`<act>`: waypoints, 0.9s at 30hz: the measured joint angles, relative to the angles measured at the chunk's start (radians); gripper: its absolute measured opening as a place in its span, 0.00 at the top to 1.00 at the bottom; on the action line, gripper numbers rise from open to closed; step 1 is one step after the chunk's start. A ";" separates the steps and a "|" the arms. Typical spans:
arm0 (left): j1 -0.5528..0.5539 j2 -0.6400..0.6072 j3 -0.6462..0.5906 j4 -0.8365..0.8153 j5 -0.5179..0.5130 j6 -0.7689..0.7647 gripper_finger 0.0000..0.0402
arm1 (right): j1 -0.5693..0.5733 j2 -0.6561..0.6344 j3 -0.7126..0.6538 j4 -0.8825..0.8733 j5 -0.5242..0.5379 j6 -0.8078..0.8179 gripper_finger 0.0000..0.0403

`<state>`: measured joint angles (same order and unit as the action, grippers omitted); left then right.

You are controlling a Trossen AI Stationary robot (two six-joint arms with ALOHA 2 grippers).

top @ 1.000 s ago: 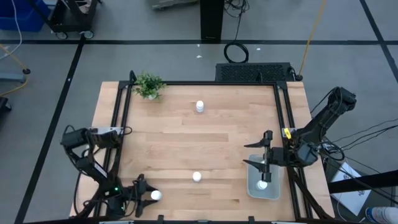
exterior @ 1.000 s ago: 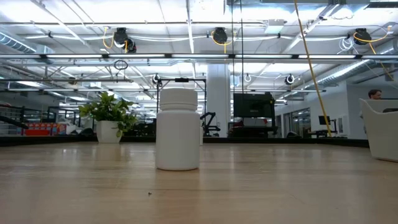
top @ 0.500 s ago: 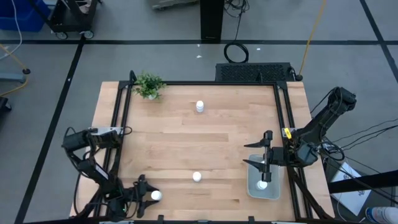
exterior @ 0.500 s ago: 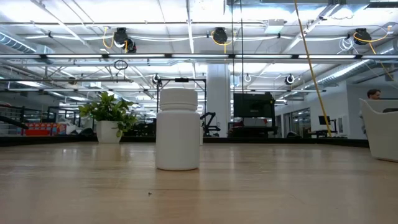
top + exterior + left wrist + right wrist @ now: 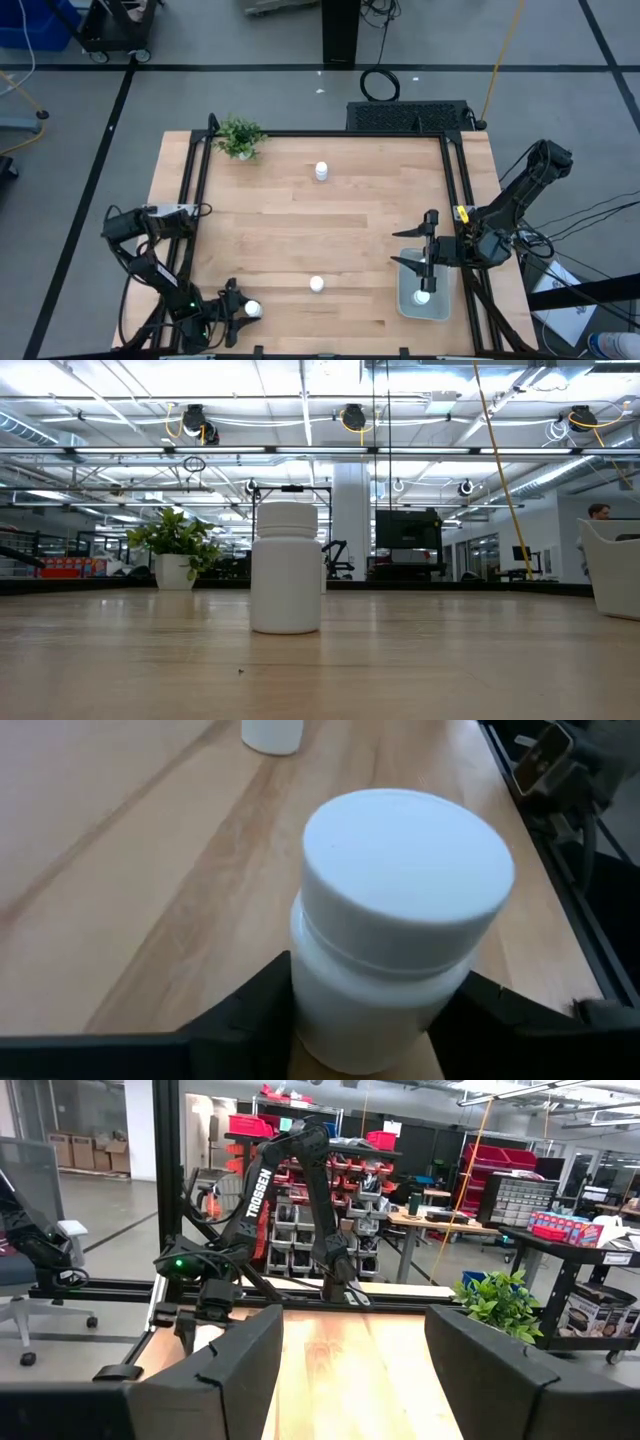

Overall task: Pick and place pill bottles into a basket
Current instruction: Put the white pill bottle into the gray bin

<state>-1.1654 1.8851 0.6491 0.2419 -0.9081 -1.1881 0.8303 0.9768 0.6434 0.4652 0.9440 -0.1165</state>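
My left gripper point(image 5: 238, 311) is at the table's near left and is shut on a white pill bottle point(image 5: 252, 309), which fills the left wrist view point(image 5: 400, 870). My right gripper point(image 5: 426, 262) hovers open and empty over the far end of the pale basket point(image 5: 405, 303), its fingers spread in the right wrist view point(image 5: 355, 1370). One bottle point(image 5: 421, 297) lies in the basket. One bottle point(image 5: 316, 284) stands upright on its base at the near middle of the table and also shows in the low view point(image 5: 287, 567). Another point(image 5: 321, 171) stands at the far middle. My left gripper pinches the bottle's body just below the cap point(image 5: 320, 995) between its two fingers, one on each side. The fingers come roughly level from the table's left. The bottle is upright in the hold. Whether its base is on the table I cannot tell.
A small green potted plant point(image 5: 239, 137) stands at the far left corner. Black frame rails point(image 5: 192, 200) run along the left, right and far sides of the wooden top. Bare wood lies between the two arms.
My left gripper has shifted a little toward the table's right and far side, carrying the bottle with it. The bottle stays upright.
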 joint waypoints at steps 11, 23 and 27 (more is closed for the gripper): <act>0.104 -0.048 -0.003 -0.017 0.031 0.056 0.55 | 0.000 0.000 0.000 -0.006 -0.002 0.000 0.41; 0.391 -0.394 -0.003 -0.087 0.328 0.521 0.56 | 0.000 0.000 0.000 -0.045 -0.006 0.023 0.41; 0.522 -0.494 -0.002 -0.120 0.538 0.612 0.56 | -0.017 0.019 0.000 -0.053 -0.030 0.034 0.41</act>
<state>-0.6430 1.3911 0.6468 0.1215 -0.3702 -0.5756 0.8135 0.9953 0.6430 0.4127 0.9135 -0.0823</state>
